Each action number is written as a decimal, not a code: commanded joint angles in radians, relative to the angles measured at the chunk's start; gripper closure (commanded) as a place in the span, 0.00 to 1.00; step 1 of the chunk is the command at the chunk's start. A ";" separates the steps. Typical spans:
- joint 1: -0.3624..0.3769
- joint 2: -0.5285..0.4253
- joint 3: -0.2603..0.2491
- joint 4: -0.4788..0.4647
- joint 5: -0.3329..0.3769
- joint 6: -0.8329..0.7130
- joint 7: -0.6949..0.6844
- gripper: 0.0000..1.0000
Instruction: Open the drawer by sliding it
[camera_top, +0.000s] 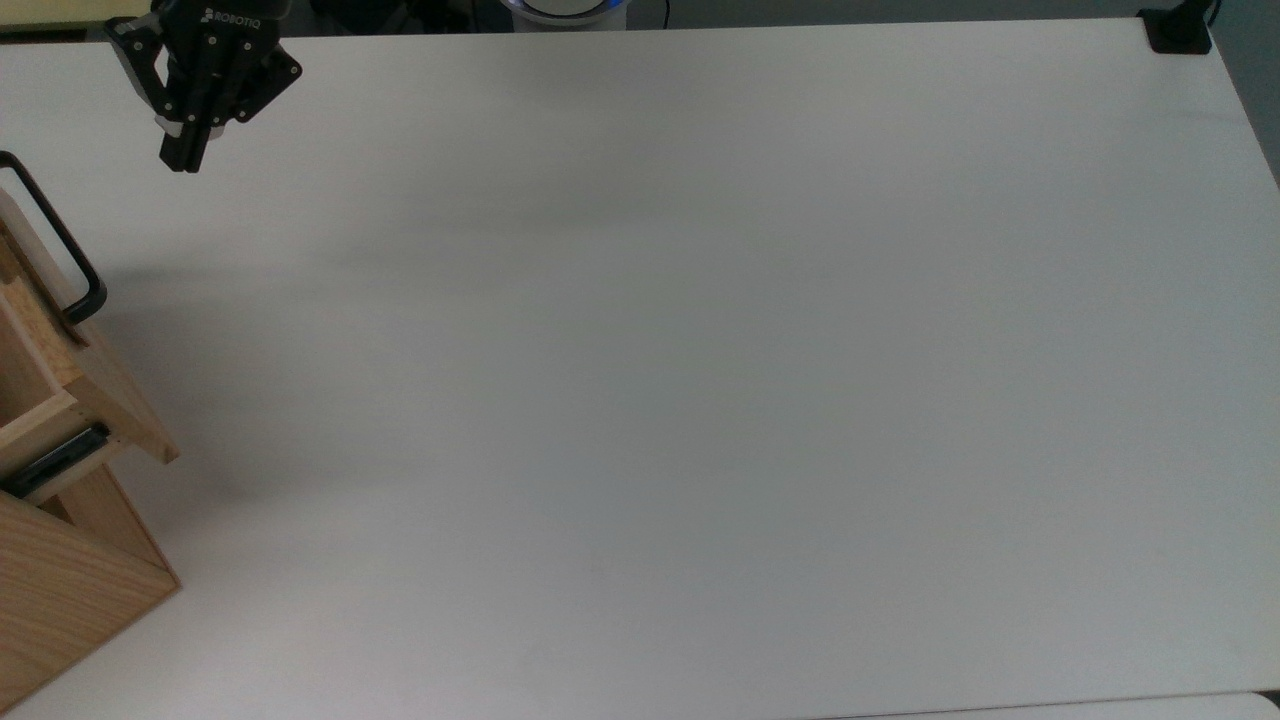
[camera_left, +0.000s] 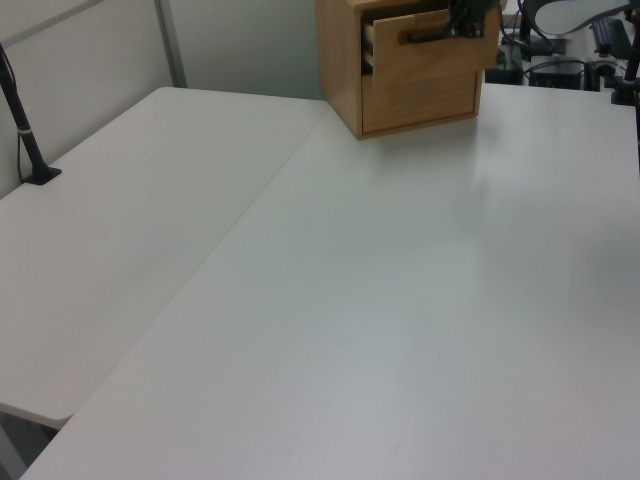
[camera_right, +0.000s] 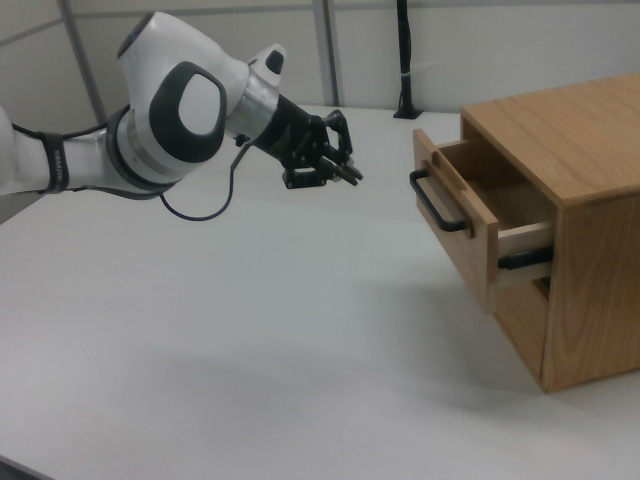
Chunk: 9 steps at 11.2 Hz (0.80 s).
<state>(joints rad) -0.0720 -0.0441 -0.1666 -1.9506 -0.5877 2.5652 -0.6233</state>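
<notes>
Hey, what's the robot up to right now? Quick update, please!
Gripper clear of the handle, holding nothing. Drawer slid partly out of the cabinet. Nothing between them on the table.

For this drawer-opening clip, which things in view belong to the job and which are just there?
Belong to the job:
- drawer, pulled partly out
- its black handle
- gripper, apart from the handle

Just there:
- wooden cabinet body
- white table
- black post at the table edge
</notes>
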 joint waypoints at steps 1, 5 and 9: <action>-0.057 0.041 -0.001 0.034 -0.024 -0.008 0.017 0.71; -0.124 0.140 -0.011 0.101 -0.030 0.125 0.016 0.72; -0.141 0.205 -0.022 0.139 -0.040 0.155 0.017 0.73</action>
<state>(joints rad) -0.2193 0.1330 -0.1784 -1.8413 -0.6022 2.7031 -0.6230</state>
